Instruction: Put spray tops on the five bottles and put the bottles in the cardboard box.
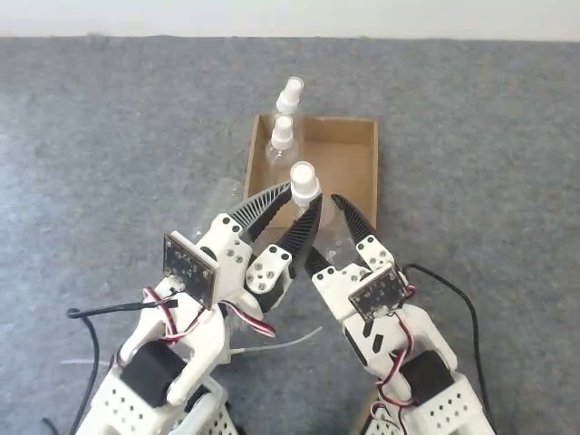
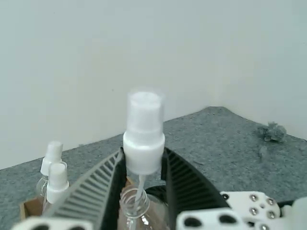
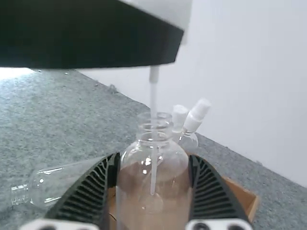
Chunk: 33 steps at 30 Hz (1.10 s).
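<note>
My left gripper (image 1: 302, 195) is shut on a white spray top (image 1: 304, 181) and holds it just above the neck of a clear bottle (image 1: 332, 228). The right gripper (image 1: 326, 232) is shut on that bottle and holds it upright over the near end of the cardboard box (image 1: 362, 172). In the right wrist view the top's dip tube (image 3: 153, 124) hangs down inside the bottle (image 3: 152, 167). The left wrist view has the spray top (image 2: 144, 132) above the open neck (image 2: 134, 201). One capped bottle (image 1: 283, 136) stands in the box, another (image 1: 290, 93) just behind it.
An uncapped clear bottle (image 3: 48, 184) lies on the grey carpet left of the box. A loose thin white tube (image 1: 281, 343) lies on the carpet between the two arms. Cables trail near both arm bases.
</note>
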Each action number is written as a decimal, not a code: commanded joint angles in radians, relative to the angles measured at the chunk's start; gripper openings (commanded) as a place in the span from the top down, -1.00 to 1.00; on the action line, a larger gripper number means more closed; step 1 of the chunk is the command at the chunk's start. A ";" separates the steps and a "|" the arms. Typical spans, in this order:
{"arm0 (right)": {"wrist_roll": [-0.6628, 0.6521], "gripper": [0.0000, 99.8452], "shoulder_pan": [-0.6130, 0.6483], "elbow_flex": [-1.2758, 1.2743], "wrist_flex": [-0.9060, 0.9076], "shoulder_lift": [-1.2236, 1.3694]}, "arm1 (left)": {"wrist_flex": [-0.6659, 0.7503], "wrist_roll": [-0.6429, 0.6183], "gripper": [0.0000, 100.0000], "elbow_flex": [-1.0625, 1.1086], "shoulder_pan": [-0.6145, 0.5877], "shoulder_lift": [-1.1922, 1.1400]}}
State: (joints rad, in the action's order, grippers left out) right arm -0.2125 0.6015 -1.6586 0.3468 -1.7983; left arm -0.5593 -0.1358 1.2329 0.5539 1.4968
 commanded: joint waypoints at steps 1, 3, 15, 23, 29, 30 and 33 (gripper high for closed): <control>0.000 0.90 -0.005 0.025 -0.041 -0.019 | 0.021 0.011 0.97 -0.004 0.011 0.011; 0.000 0.90 -0.005 0.028 -0.041 -0.019 | 0.021 0.011 0.97 -0.004 0.011 0.011; -0.002 0.90 -0.013 0.020 -0.035 -0.019 | 0.021 0.005 0.88 0.001 0.006 0.009; -0.002 0.90 -0.013 0.017 -0.031 -0.019 | 0.021 0.005 0.75 0.024 0.006 0.015; -0.002 0.90 -0.013 0.017 -0.031 -0.019 | 0.021 0.005 0.75 0.024 0.005 0.015; -0.002 0.90 -0.013 0.017 -0.031 -0.019 | 0.021 0.005 0.75 0.024 0.005 0.017; -0.005 0.90 -0.013 0.009 -0.030 -0.019 | 0.021 0.005 0.75 0.019 0.005 0.017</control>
State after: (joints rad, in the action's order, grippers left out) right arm -0.2110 0.5999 -1.6586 0.3345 -1.7983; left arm -0.5577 -0.1358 1.2681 0.5616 1.4952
